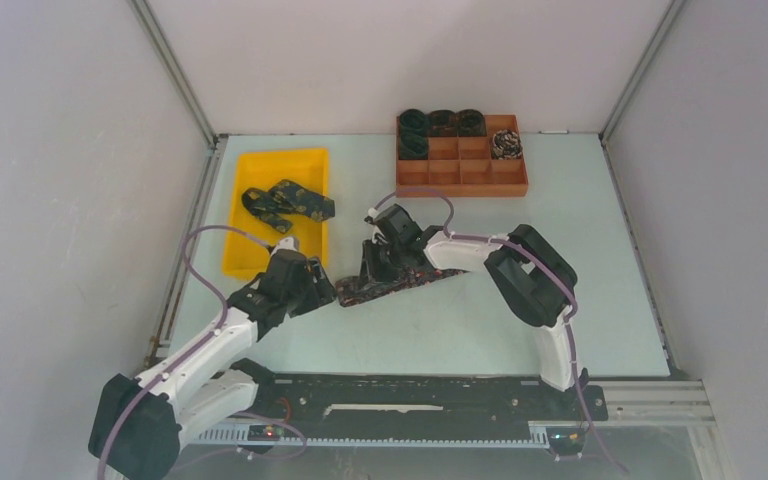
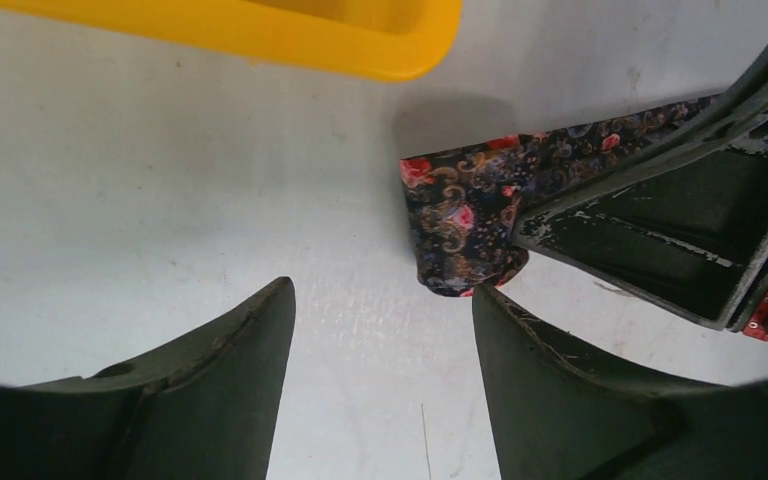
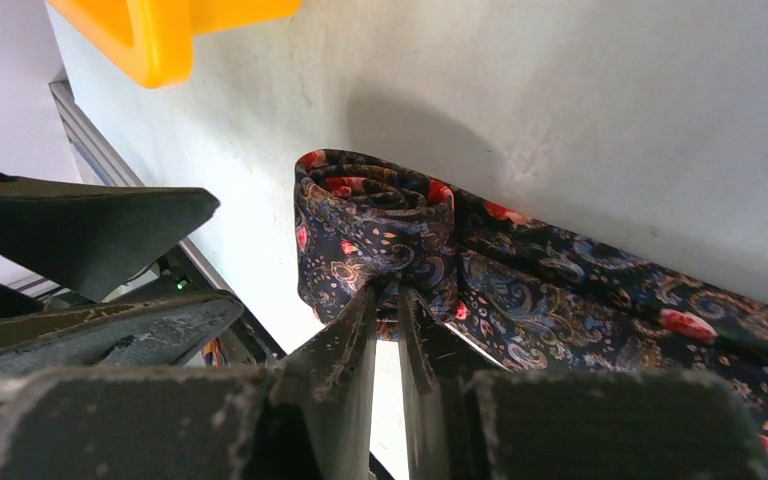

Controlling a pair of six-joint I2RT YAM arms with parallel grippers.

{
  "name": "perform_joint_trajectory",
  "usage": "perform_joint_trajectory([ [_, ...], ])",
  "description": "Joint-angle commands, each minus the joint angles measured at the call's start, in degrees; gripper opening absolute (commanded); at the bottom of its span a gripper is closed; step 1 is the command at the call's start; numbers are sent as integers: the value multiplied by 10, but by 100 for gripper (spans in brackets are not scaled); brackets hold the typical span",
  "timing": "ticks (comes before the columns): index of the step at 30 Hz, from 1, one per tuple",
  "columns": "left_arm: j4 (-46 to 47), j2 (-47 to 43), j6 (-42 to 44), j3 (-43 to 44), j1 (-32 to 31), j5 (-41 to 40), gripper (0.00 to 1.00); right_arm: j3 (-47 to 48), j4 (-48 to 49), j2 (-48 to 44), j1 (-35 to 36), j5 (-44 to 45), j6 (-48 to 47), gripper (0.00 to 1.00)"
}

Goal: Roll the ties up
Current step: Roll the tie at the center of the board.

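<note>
A dark tie with red flowers lies on the table, its left end turned into a small coil. My right gripper is shut on that coiled end; in the top view it stands over the tie's left part. My left gripper is open and empty, just short of the tie's end; in the top view it is left of the tie. A second tie with yellow specks lies in the yellow tray. Several rolled ties sit in the orange compartment box.
The yellow tray's corner is close behind my left gripper and shows in the right wrist view too. The right gripper's fingers stand to the right in the left wrist view. The left gripper's fingers sit left of the coil.
</note>
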Motion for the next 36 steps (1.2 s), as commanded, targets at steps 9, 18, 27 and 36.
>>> perform_joint_trajectory([
  [9,126,25,-12,-35,29,105,71,17,31,3,1,-24,1,16],
  [18,163,73,-20,-36,28,119,68,18,8,-30,-7,-21,-15,16],
  [27,179,119,-21,-33,29,116,66,16,-1,-43,-15,-23,-21,16],
  [36,211,177,-20,-21,28,132,64,16,-17,-44,-20,-21,-33,15],
])
